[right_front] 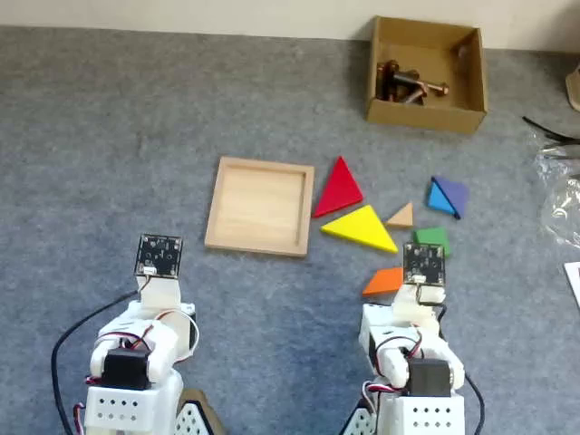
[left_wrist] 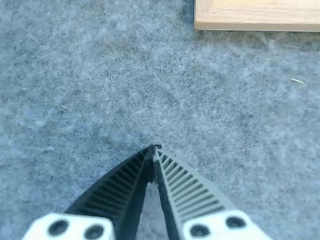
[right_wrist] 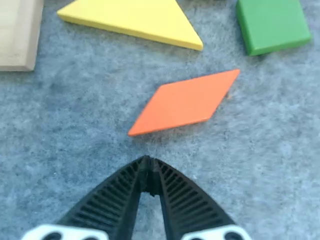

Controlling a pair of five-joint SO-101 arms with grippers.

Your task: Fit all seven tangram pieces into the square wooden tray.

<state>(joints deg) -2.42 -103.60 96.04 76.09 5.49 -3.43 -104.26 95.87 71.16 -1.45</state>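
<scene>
The tray (right_front: 260,207) lies flat at mid-worktop with its recess bare, so you may judge the task to be at its very first step: none of the seven pieces is in. All seven lie loose on the grey worktop (right_front: 109,136) to the tray's right. The red triangle (right_front: 339,188) is just beside the tray's right rim, and the yellow triangle (right_front: 361,227) lies below it, one corner near that same rim. The tan triangle (right_front: 401,216) sits just beyond the yellow one, with the blue piece (right_front: 439,199) and purple piece (right_front: 456,191) farther right, touching or overlapping each other. The green square (right_wrist: 272,22) and the orange piece (right_wrist: 184,102) lie nearest the right arm. The right pincer (right_wrist: 146,162) hangs just short of the orange piece, jaws drawn together at the tips and holding nothing. The left pincer (left_wrist: 152,150) is likewise closed and empty over bare worktop, short of the tray's near rim. For the next move you would have to spread the right pincer's jaws, come down on a piece (the orange one is closest) and catch it across its thin edges. A flat piece on this surface gives little to grip. A big triangle placed first would probably leave the later fitting easier. A cardboard box (right_front: 426,62) of oddments stands well behind the pieces.
</scene>
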